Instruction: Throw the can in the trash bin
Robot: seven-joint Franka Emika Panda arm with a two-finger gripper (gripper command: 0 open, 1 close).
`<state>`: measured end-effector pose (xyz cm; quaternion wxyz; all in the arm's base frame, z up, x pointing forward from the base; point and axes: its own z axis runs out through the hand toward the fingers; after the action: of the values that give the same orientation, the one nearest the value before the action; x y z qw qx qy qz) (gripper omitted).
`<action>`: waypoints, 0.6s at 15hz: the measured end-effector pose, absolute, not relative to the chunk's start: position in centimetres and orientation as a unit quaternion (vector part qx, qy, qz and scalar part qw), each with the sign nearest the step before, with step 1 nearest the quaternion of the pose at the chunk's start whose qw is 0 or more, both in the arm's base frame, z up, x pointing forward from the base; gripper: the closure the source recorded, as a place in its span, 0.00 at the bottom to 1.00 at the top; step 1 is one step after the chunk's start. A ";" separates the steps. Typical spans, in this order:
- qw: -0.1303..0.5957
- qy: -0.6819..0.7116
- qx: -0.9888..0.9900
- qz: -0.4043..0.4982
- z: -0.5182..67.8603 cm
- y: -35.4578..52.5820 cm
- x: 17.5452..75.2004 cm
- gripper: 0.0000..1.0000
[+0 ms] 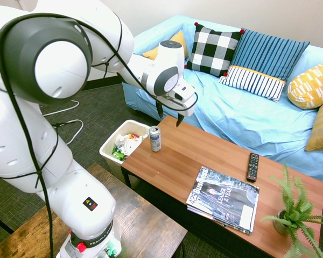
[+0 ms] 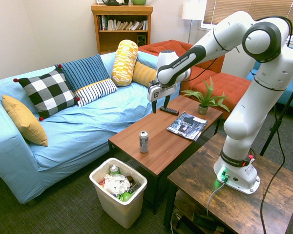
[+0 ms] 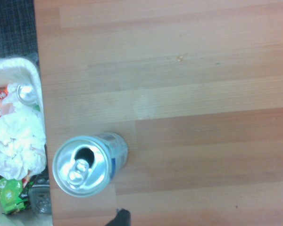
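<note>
Looking across the wooden coffee table (image 1: pixel 204 156), you see a smooth reddish-brown plank top with a visible grain, and the can (image 1: pixel 155 138) standing upright near its end, close to the edge above the trash bin (image 1: pixel 109 146). You can make out the can as a slim silver cylinder with a blue and white label; from the wrist view its shiny top (image 3: pixel 80 165) shows an open mouth and pull tab.

You'll find the bin sitting on the dark carpet just beside that end of the table, a low cream-white plastic box with rounded corners. Inside it you see crumpled white paper (image 2: pixel 116 184), green wrappers (image 3: pixel 7 194), a bit of red and white packaging and another small can lying among the litter (image 3: pixel 26 93).

Further along the table lie a glossy magazine (image 1: pixel 224 198), a black remote (image 1: pixel 252 166) and a small potted fern (image 1: pixel 294 214). Behind it stands a sofa draped in light blue cloth (image 1: pixel 247 115) with checked, striped and yellow cushions.

Your gripper (image 1: pixel 169 113) hangs pointing down above the table, a little up and to the side of the can away from the bin. Its two dark fingers (image 2: pixel 152 105) are spread wide apart, and they hold and touch nothing; the can stands free beneath.
</note>
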<state>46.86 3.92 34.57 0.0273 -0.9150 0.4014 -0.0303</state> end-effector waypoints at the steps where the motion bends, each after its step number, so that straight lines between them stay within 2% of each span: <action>1: 0.027 0.400 -0.915 -0.030 34.1 4.7 47.4 0.00; 9: -0.012 0.388 -0.922 -0.018 28.9 12.0 50.5 0.00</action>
<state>50.46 12.00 28.94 -0.0117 -0.9215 0.3877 -0.0185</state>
